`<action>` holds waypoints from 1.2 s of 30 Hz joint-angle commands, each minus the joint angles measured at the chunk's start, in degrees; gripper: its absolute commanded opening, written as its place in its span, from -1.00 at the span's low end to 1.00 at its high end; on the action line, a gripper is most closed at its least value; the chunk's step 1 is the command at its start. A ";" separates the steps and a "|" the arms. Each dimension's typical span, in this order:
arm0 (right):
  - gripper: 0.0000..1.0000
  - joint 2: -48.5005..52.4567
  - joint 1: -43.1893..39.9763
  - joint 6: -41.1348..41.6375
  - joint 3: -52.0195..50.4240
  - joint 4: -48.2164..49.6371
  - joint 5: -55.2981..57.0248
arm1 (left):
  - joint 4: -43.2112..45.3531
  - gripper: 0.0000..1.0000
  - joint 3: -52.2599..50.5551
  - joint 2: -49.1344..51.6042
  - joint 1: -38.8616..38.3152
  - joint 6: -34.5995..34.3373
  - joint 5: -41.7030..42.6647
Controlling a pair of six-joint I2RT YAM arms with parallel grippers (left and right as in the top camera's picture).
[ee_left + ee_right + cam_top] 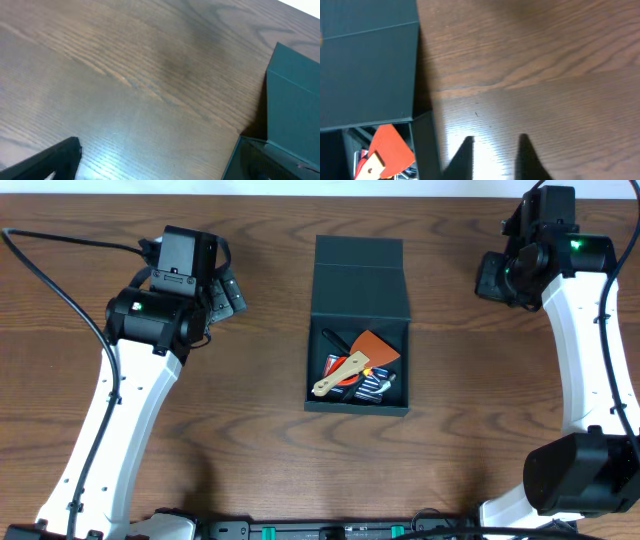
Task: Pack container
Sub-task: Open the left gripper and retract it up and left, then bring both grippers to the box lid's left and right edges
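Note:
The dark teal container (357, 406) sits at the table's middle with its flap lid (360, 280) folded open to the back. Inside lie an orange spatula (376, 346) with a wooden handle and some dark tools. My left gripper (228, 290) hovers left of the lid, open and empty; in the left wrist view both fingers show, with the container (295, 95) at the right. My right gripper (493, 278) is right of the lid, nearly closed and empty (495, 142) over bare wood, beside the container's wall (424, 145) and the spatula (387, 147).
The wooden table (250, 430) stretches around the container. A black cable (60, 290) runs along the left arm. The table's back edge lies just beyond both grippers.

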 commanded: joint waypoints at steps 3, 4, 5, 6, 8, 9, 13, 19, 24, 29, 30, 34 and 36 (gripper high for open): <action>-0.97 -0.22 0.24 -1.68 0.98 0.17 -2.01 | 0.33 0.58 0.61 0.02 0.24 1.81 -0.46; -0.97 -0.22 0.26 -1.70 0.90 0.17 -2.03 | 0.74 0.47 0.61 0.28 0.24 3.69 -0.42; -0.97 -0.22 0.35 -1.70 0.63 0.26 -2.03 | 1.14 0.27 0.61 0.70 0.24 6.03 0.07; -0.98 -0.22 0.48 -1.70 0.26 0.42 -2.03 | 1.42 0.11 0.61 1.18 0.26 8.35 1.05; -0.97 -0.22 0.79 -2.03 -0.83 0.87 -2.05 | 2.19 -0.22 0.61 2.56 0.57 12.90 5.18; -0.97 -0.22 1.01 -2.69 -1.64 1.38 -2.25 | 2.91 -0.38 0.61 3.52 0.79 15.52 8.61; -0.98 -0.22 1.57 -6.56 -5.31 3.02 -6.01 | 5.92 -0.89 0.61 8.15 1.97 25.27 23.52; -0.98 -0.22 1.57 -8.85 -13.25 8.20 -14.19 | 10.01 -0.89 0.61 16.37 5.57 36.63 47.60; -0.98 -0.20 1.44 -10.73 -19.04 13.94 -19.34 | 12.22 -0.89 0.61 21.79 9.62 37.51 57.09; -0.97 0.17 0.17 -10.69 -23.17 20.41 -24.90 | 15.91 -0.89 0.61 25.88 13.62 38.27 68.74; -0.97 0.44 -0.26 -10.60 -23.45 21.09 -25.99 | 16.90 -0.89 0.61 26.62 14.19 38.23 70.47; -0.97 2.84 -2.71 -9.60 -23.74 23.45 -30.32 | 20.15 -0.89 0.63 29.97 15.78 35.01 73.42; -0.98 4.72 -4.31 -9.60 -23.74 24.00 -32.70 | 21.14 -0.89 0.63 31.58 15.89 34.73 74.29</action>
